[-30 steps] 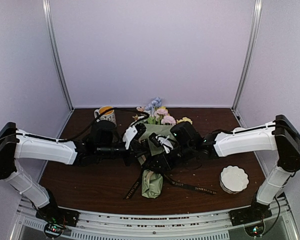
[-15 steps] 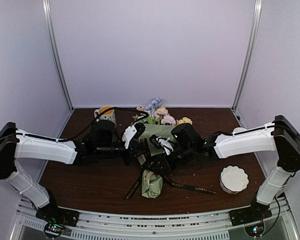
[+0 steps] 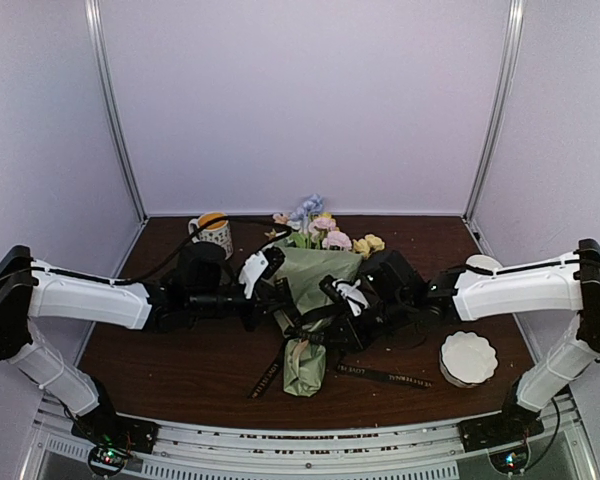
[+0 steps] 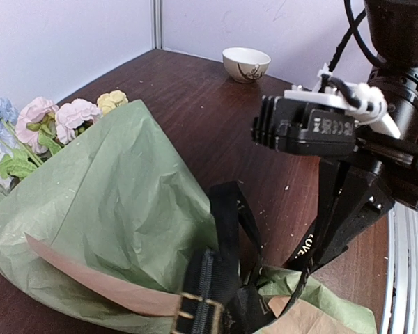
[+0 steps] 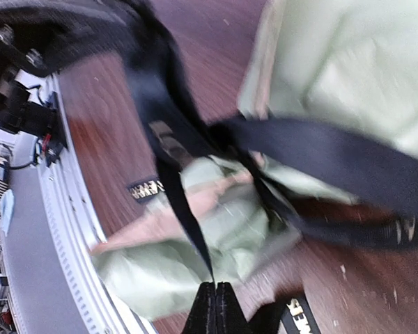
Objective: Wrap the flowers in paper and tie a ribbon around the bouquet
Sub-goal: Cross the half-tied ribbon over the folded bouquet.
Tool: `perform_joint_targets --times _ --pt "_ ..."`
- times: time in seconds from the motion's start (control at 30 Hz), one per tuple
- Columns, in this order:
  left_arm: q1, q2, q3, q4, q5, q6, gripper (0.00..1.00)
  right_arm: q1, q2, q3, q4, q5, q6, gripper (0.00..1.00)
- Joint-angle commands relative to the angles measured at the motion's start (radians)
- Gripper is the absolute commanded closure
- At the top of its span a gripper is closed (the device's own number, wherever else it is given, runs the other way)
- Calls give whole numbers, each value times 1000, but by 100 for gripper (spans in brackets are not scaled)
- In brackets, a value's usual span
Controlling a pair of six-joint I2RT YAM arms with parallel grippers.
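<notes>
Pinching ribbon (image 5: 177, 202) strand w/ R gripper (image 5: 214, 306), jaws just snapped together & drawn rightward; L gripper (image 3: 276, 305) pressed shut by bouquet (image 3: 315, 275) neck. Knot tightening, prob.

Soft even light; top/L-wrist sharp, R-wrist w/ motion blur on paper (image 5: 334, 62).

Robot lab booth: plain white walls (image 3: 300, 100), aluminium posts (image 3: 117, 110).

White arms (image 3: 90, 298) with black joints (image 3: 5, 305) and cables (image 3: 242, 218) — right gripper (image 5: 214, 306) black
</notes>
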Motion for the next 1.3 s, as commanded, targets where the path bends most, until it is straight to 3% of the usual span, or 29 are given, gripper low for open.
perform_joint_targets --times 0.0,0.2,0.43,0.63,0.8,0.9,1.1,1.27 --pt "6 -6 -15 42 -6 -14 100 -25 -55 -98 -69 87 57 100" --pt "6 -6 -17 33 -7 -10 100 -73 -98 -195 -50 98 113 100" --pt "7 -7 -16 25 -1 -5 100 -81 -90 -176 -52 92 104 100" --pt "8 -9 -17 19 7 0 100 -81 -45 -48 -140 26 -2 66" --pt "6 -8 -17 10 0 8 100 -84 -12 153 -231 19 -152 56" --pt "7 -14 -15 8 9 7 100 -108 53 257 -240 26 -184 56" --pt "6 -20 -9 -3 22 17 100 -187 260 503 -350 -6 -221 67" --pt "7 -10 2 -7 33 27 100 -173 398 620 -365 -264 -297 72"
